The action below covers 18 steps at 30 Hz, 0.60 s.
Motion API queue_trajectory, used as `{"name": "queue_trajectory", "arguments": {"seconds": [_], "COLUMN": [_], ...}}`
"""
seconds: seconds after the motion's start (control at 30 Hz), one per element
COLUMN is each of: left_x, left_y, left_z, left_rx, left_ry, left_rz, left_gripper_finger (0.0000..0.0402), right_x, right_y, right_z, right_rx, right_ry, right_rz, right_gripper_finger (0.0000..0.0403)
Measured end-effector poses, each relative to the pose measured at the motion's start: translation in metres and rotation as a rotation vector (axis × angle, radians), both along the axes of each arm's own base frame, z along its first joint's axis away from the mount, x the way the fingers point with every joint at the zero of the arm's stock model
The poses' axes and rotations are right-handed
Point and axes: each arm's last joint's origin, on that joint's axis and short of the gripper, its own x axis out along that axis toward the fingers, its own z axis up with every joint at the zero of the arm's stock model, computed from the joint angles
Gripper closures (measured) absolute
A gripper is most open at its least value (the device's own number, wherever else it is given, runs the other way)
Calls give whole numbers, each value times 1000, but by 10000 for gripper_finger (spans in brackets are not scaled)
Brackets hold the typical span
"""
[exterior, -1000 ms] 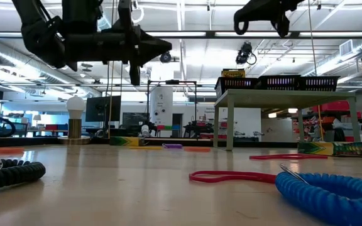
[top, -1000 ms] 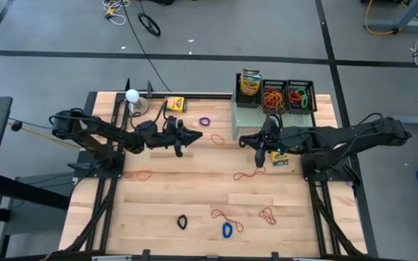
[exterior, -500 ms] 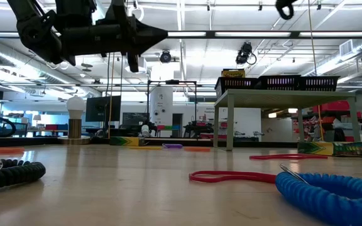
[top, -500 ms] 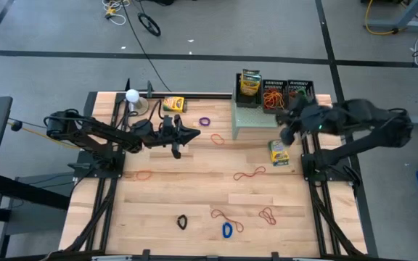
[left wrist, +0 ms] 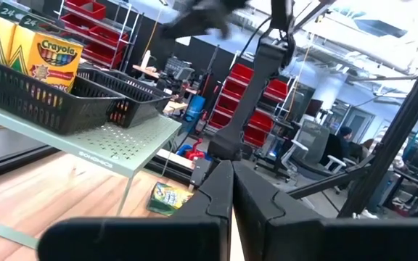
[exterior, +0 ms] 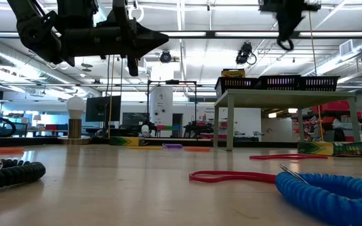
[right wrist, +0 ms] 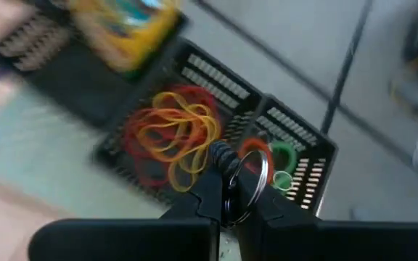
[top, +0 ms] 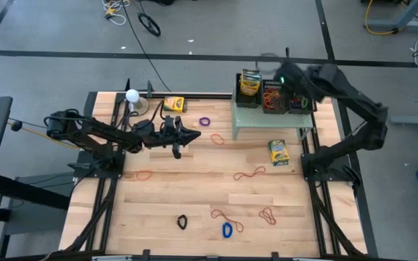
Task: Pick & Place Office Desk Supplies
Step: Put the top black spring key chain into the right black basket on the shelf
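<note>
hovering above the pale green perforated metal shelf (top: pixel 267 116) in the high view, the right gripper (top: pixel 285 78) sits over the row of small black mesh trays (top: pixel 287 97); beneath it the middle tray is full of orange and red rubber-band loops (top: pixel 272 98), and a yellow-and-green crayon box (top: pixel 250 83) stands in the tray beside it. a second crayon box (top: pixel 279 152) lies on the wooden table (top: pixel 194 196), well short of that gripper. the left gripper (top: pixel 193 135), fingers pinched together and empty, hangs over the table's left half, with a purple loop (top: pixel 205 121) near its tip.

low view: the left gripper (exterior: pixel 162 39) is high above the boards, the right gripper (exterior: pixel 285 43) above the shelf.

left wrist view: its fingers (left wrist: pixel 220 190) meet, nothing between.

right wrist view: the right gripper (right wrist: pixel 227 188) is clamped on a dark spiral-coil key holder with a silver metal ring, directly over the trays.
</note>
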Motion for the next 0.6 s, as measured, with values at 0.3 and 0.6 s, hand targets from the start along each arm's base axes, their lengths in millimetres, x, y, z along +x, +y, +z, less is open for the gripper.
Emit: {"name": "queue_trajectory", "arguments": {"seconds": [0.3,0.6], "left_x": [0,0], "left_y": [0,1], "left_z": [-1,-1], "left_rx": [-6,28], "left_ry": [8,13], "left_rz": [-4,41], "left_gripper_finger": [391,391], "right_x": [-25,-43], "right_y": [-77,-88], "right_z": [-23,-51], "right_rx": [157,283], "right_ry": [71,86], "right_rz": [-225,-275], "right_gripper_finger": [385,385]}}
